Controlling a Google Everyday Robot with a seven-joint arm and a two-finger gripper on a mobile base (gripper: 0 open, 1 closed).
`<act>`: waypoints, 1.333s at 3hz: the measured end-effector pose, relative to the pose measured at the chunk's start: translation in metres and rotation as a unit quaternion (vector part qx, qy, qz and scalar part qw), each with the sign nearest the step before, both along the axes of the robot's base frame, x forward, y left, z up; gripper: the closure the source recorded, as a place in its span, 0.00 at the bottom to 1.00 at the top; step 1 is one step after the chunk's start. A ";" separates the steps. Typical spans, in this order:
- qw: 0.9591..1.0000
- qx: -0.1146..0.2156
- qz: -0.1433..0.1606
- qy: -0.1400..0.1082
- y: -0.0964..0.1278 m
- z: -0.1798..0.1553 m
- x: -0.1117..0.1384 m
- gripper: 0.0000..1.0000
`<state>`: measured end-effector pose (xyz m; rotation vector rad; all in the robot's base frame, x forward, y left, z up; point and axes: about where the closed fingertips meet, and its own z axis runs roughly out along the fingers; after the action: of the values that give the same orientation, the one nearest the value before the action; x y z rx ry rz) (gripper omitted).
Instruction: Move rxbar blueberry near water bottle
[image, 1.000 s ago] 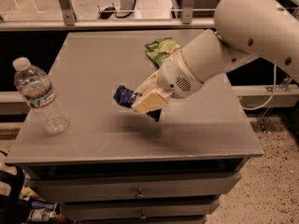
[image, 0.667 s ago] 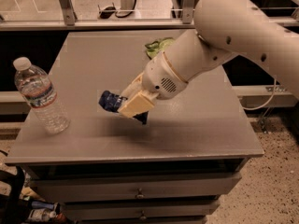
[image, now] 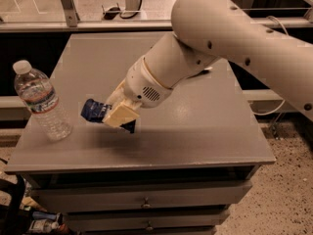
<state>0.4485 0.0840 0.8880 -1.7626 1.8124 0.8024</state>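
Observation:
The water bottle (image: 40, 102) stands upright at the table's left front, clear ribbed plastic with a white cap and a red, white and blue label. My gripper (image: 115, 116) is shut on the rxbar blueberry (image: 94, 110), a small dark navy wrapper that sticks out to the left of the cream fingers (image: 121, 115). The bar hangs just above the tabletop, a short way right of the bottle. The white arm (image: 220, 38) reaches in from the upper right.
The grey table (image: 205, 131) has drawers (image: 144, 202) under its front edge. The arm covers the table's back middle. A shelf rail (image: 73, 26) runs behind the table. Clutter lies on the floor at the lower left (image: 41, 224).
The gripper has carried the rxbar blueberry leftward across the table, closer to the water bottle. The green bag seen earlier is now hidden behind the arm.

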 end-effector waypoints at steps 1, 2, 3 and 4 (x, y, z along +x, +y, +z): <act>1.000 -0.001 0.001 -0.002 0.002 0.001 -0.001 0.75; 1.000 -0.002 0.003 -0.003 0.003 0.002 -0.003 0.53; 1.000 -0.003 0.005 -0.005 0.005 0.003 -0.005 0.20; 1.000 -0.003 0.006 -0.006 0.006 0.003 -0.006 0.01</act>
<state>0.4427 0.0898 0.8915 -1.7803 1.8008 0.7898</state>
